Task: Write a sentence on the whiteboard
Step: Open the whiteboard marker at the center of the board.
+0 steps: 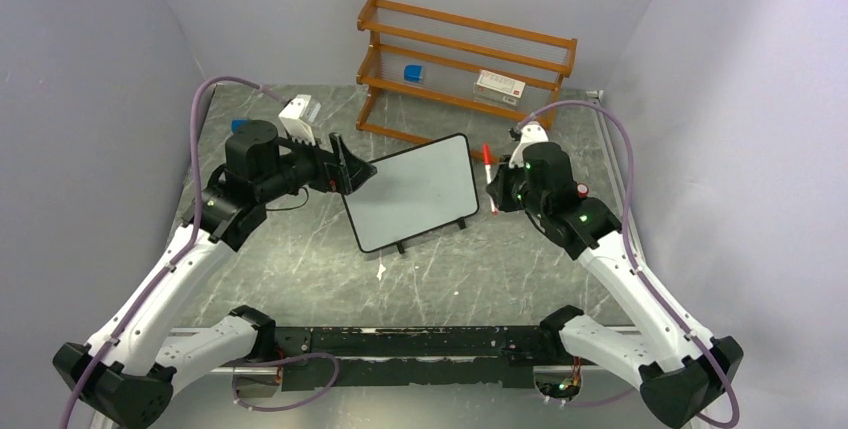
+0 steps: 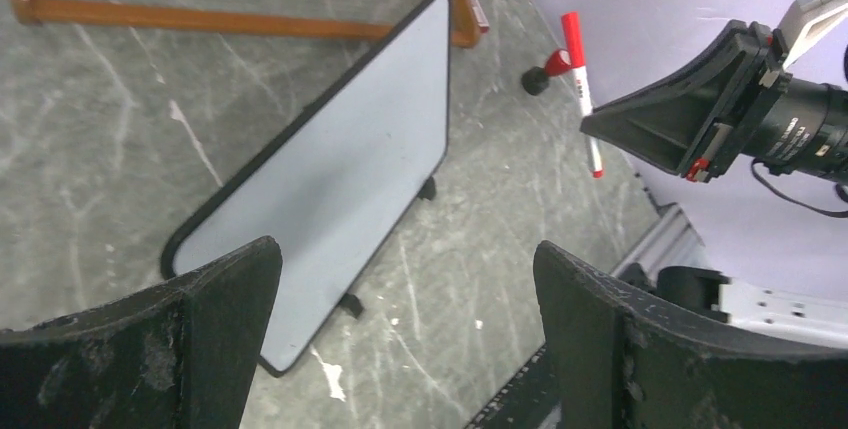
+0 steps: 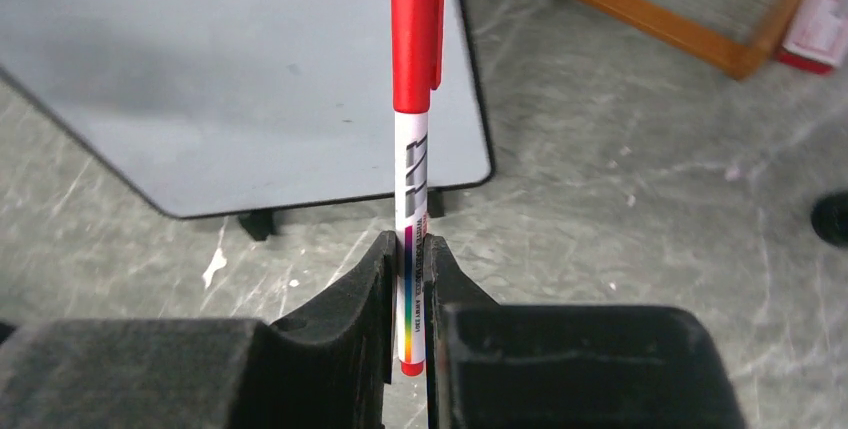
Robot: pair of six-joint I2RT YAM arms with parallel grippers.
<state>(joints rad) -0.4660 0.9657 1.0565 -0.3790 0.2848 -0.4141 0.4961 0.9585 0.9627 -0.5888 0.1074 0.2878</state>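
Observation:
The whiteboard (image 1: 415, 192) stands on small black feet in the middle of the table, its white face blank; it also shows in the left wrist view (image 2: 330, 179) and the right wrist view (image 3: 250, 69). A marker (image 3: 415, 129) with a white body and a red cap still on stands upright in my right gripper (image 3: 407, 244), which is shut on its lower end. In the top view the marker (image 1: 489, 177) and right gripper (image 1: 497, 194) are just right of the board's right edge. My left gripper (image 1: 350, 164) is at the board's upper left corner, open (image 2: 405, 254) and holding nothing.
A wooden shelf (image 1: 465, 64) stands at the back behind the board, with a blue object (image 1: 412, 73) and a white and red box (image 1: 499, 86) on it. A small dark round thing (image 3: 830, 219) lies on the table to the right. Walls close in on both sides.

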